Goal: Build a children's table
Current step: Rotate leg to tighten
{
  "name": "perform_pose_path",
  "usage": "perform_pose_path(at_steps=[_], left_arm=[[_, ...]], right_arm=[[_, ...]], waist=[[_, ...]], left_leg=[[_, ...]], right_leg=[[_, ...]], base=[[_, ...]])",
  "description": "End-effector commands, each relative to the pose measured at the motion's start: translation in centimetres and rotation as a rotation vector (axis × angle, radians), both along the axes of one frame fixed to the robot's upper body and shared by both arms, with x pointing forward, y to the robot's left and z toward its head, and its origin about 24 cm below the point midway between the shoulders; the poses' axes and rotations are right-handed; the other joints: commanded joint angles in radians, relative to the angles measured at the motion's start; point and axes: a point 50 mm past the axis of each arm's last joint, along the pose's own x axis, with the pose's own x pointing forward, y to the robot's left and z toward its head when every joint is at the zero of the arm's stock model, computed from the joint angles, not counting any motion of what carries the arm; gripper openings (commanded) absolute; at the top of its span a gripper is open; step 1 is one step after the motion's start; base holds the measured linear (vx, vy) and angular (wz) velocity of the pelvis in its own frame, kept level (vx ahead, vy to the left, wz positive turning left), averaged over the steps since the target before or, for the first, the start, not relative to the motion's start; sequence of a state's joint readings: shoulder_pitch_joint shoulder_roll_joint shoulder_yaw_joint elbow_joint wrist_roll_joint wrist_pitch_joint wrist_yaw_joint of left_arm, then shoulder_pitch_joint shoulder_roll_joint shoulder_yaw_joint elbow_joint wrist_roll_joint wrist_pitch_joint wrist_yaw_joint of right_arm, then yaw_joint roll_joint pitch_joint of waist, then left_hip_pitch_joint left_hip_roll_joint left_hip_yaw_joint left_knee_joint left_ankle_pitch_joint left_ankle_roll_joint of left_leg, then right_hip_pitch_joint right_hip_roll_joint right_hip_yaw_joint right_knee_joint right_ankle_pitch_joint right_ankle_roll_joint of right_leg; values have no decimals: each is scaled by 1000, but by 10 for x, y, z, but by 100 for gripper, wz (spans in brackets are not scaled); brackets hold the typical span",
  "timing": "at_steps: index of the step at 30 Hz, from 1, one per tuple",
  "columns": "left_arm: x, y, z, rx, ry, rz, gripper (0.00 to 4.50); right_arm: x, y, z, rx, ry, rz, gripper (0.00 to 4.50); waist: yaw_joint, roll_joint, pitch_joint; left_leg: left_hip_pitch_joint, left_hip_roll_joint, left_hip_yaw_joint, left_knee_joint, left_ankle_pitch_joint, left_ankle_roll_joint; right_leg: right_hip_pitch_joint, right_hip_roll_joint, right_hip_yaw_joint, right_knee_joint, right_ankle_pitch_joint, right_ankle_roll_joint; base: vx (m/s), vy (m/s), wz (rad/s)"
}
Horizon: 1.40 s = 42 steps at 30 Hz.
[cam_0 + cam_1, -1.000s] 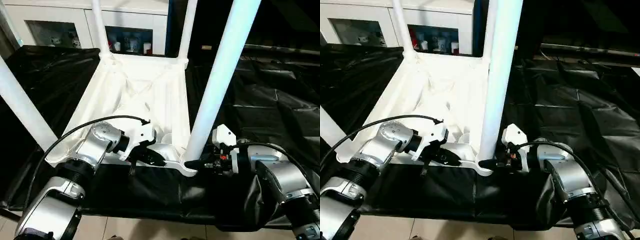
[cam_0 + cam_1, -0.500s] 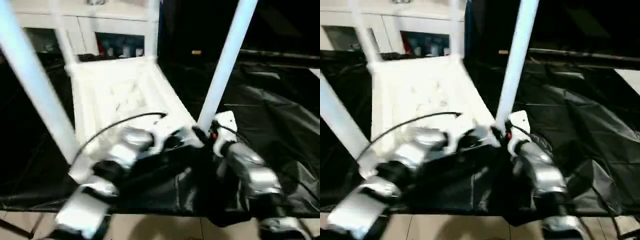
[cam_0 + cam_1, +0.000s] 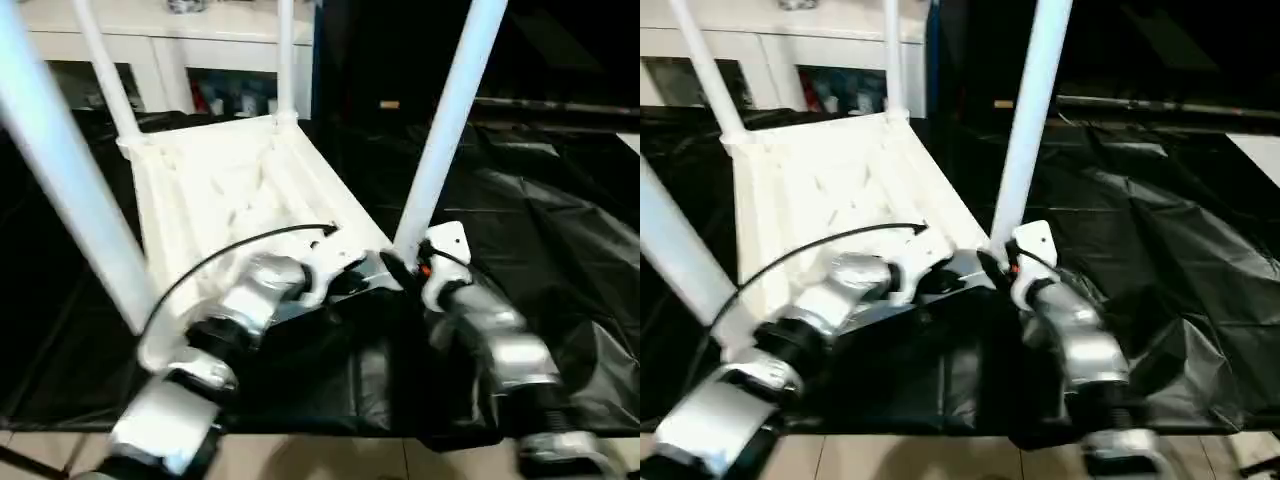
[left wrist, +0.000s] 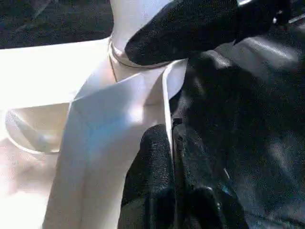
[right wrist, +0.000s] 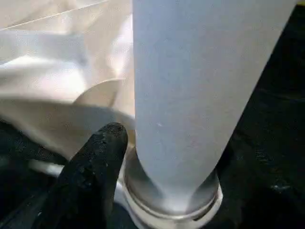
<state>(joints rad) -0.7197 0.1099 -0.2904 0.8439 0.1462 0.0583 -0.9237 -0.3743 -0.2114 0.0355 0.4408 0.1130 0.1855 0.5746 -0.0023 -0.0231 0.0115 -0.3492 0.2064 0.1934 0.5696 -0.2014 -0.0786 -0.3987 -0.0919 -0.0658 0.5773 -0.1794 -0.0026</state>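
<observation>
Upside down on a black plastic sheet (image 3: 560, 230), the children's table (image 3: 230, 190) — ribbed underside up, four white legs standing from the corner sockets. Near-right leg (image 3: 450, 110) rising toward one o'clock from its socket at the corner closest to the robot; near-left leg (image 3: 60, 170) leaning up toward eleven o'clock; two far legs (image 3: 285, 55) upright at twelve, in front of a white cabinet (image 3: 180, 50). At the near edge of the top, just at nine o'clock of the near-right socket, the left gripper (image 4: 167, 157) — fingers pinched tight on the thin white rim of the tabletop. At three o'clock of the same socket, the right gripper (image 3: 392, 268), one black finger (image 5: 90, 176) lying against the collar at the leg's base; whether those jaws are clamping the leg or merely standing apart beside it, cannot tell. Silver forearms reaching in from five and seven o'clock, a black cable (image 3: 230, 250) arcing over the left wrist. Pale floor tiles (image 3: 300, 455) along the bottom, at six o'clock.
</observation>
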Motion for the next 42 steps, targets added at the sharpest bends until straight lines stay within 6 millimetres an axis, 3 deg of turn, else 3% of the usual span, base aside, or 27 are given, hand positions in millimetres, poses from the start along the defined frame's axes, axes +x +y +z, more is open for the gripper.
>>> perform_pose_path(at_steps=[1,2,7,8,11,20,28,33,36,39,40,42], left_arm=[[-15,2,-18,50,91,-111,0],[-17,7,-17,49,92,-161,0],[-26,27,-14,41,171,-288,0],[-26,31,-12,44,177,-306,0],[-30,43,-10,55,225,-369,0],[-30,55,-4,54,241,-397,0],[-32,54,-3,38,243,-399,0],[-29,47,-5,16,210,-351,0],[-18,36,-7,0,139,-202,0],[-13,28,-8,-3,106,-122,0],[-10,23,-9,-3,88,-74,0],[-4,8,-11,-17,57,35,0]], right_arm=[[-13,22,-3,29,42,226,294],[-15,17,0,23,38,270,294],[-24,0,12,29,64,435,294],[-26,-4,14,24,67,460,294],[-31,-13,20,16,99,559,294],[-38,-21,21,-56,153,638,294],[-42,-12,23,2,167,662,233],[-47,-9,20,52,171,656,231],[-45,-6,11,57,140,552,231],[-35,-6,0,29,133,410,230],[-29,-6,-6,15,133,318,228],[-18,-3,-18,34,146,64,219]], waist=[[6,-1,-30],[10,-2,-31],[13,3,-34],[20,4,-34],[35,7,-31],[56,3,-27],[58,5,-28],[59,2,-27],[61,1,-22],[52,0,-15],[43,-3,-13],[28,-3,-11]], left_leg=[[-8,25,-14,-71,-269,64],[-10,24,-12,-67,-239,82],[-8,29,-8,-63,-166,113],[0,32,-6,-61,-161,116],[5,34,-2,-59,-137,124],[3,33,2,-60,-165,79],[3,32,2,-56,-121,94],[2,32,2,-56,-130,90],[5,32,2,-60,-166,81],[6,28,-3,-66,-245,43],[8,25,-8,-70,-282,23],[4,21,-13,-72,-301,7]], right_leg=[[37,-47,37,-79,-278,-169],[45,-47,37,-73,-223,-192],[49,-47,37,-53,-80,-257],[46,-45,38,-48,-49,-275],[47,-42,38,-40,12,-296],[48,-49,41,-45,-97,-266],[49,-46,40,-37,-35,-277],[50,-48,40,-40,-62,-271],[44,-48,41,-50,-127,-257],[37,-55,39,-73,-323,-205],[34,-54,37,-84,-437,-158],[29,-51,35,-92,-497,-124]], base=[[59,-23,1],[0,0,0],[0,0,0],[0,0,0],[0,0,0],[0,0,0],[0,0,0],[0,0,0],[0,0,0],[-37,1,-1],[-60,-1,-1],[-62,-1,-3]])
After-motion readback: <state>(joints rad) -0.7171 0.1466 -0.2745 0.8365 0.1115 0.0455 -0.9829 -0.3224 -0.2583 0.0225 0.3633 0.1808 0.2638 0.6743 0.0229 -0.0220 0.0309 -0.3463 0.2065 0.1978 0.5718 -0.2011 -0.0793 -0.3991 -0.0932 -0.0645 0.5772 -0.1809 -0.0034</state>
